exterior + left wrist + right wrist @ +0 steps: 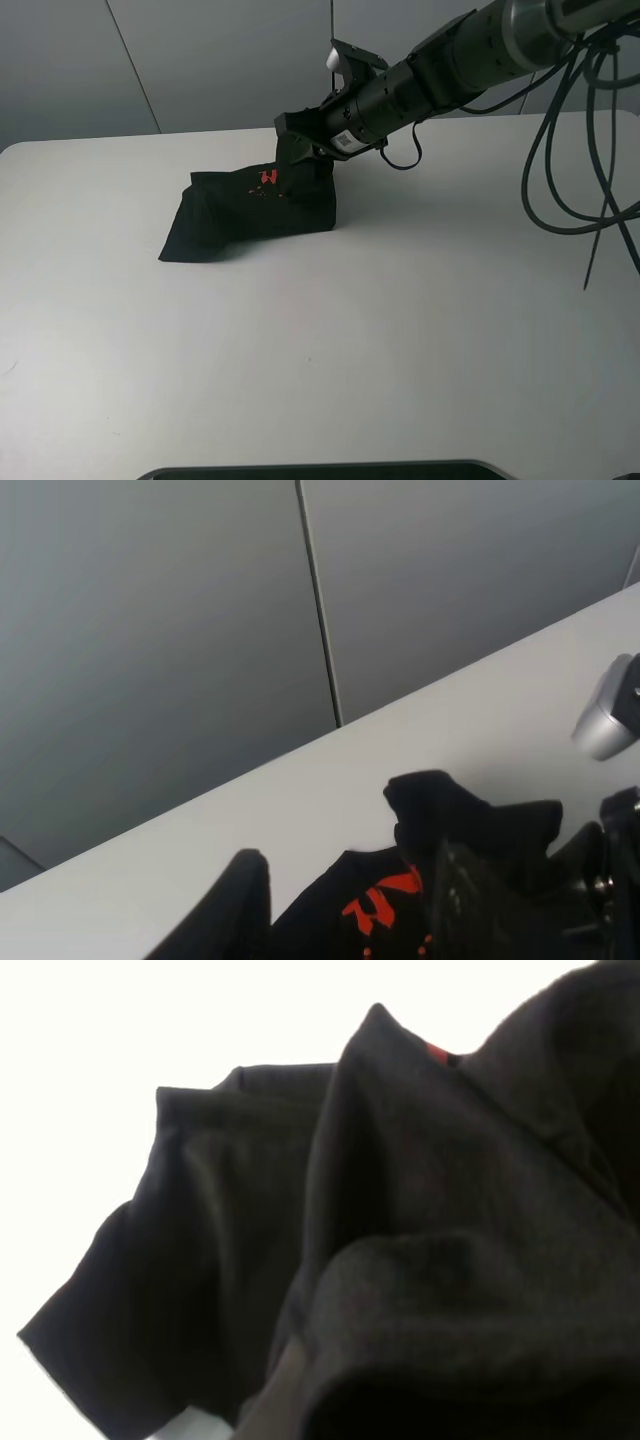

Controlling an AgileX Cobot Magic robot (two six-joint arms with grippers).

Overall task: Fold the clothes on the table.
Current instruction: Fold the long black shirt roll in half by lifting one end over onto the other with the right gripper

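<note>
Clothes (250, 212) are found on the wide white table (400, 330), toward its far side and left of the middle. They are one black T-shirt, bunched up, with the red print (268, 178) turned upward. The shirt's far right edge is raised and clamped in the closed right gripper (297, 152). The left gripper (355, 925) is seen only from its own wrist, fingers (242, 905) held apart with nothing gripped.

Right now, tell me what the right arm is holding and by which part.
The right fingers are shut on the black T-shirt, pinching a bunched fold at its far edge, beside the red print. Which part of the garment that is cannot be told.
</note>
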